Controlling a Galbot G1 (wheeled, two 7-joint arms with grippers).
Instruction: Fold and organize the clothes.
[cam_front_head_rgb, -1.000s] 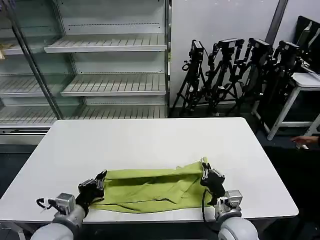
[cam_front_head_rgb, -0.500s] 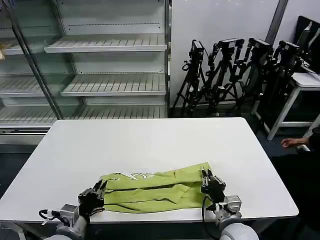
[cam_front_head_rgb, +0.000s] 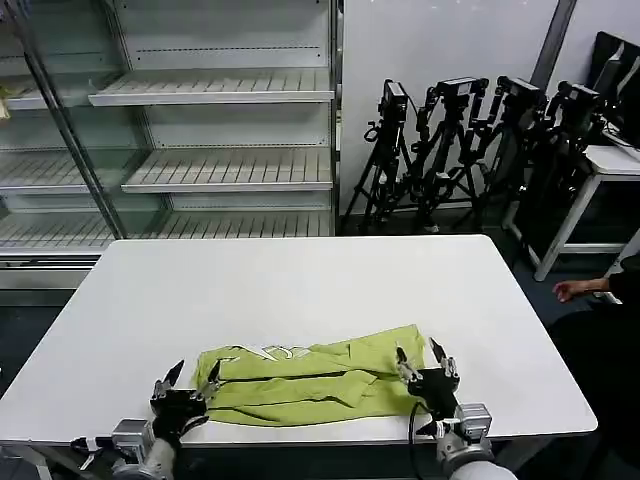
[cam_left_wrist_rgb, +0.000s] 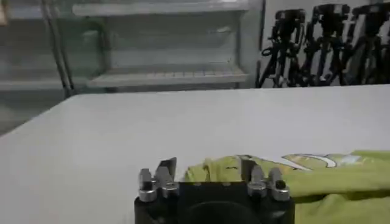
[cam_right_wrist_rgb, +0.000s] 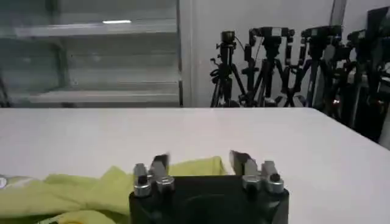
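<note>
Head view: T-shirt (cam_front_head_rgb: 310, 375) folded into a long band along the near edge of the white table (cam_front_head_rgb: 300, 280), a strip of white print showing on its upper fold toward the left end. Left gripper (cam_front_head_rgb: 186, 382) at the shirt's left end, close to the table's near edge, fingers spread wide, holding nothing; right finger just over the cloth's end, contact hard to tell. Right gripper (cam_front_head_rgb: 424, 360) at the shirt's right end, just inside the near edge, fingers likewise spread apart and empty, the inner one beside the shirt's right corner.

Left wrist view: left gripper (cam_left_wrist_rgb: 206, 170) open, the green cloth (cam_left_wrist_rgb: 317, 182) lying past and between its fingertips, print visible on top.

Right wrist view: right gripper (cam_right_wrist_rgb: 200, 163) open, the shirt's edge (cam_right_wrist_rgb: 91, 189) bunched just beyond the fingers, bare table farther on.
</note>
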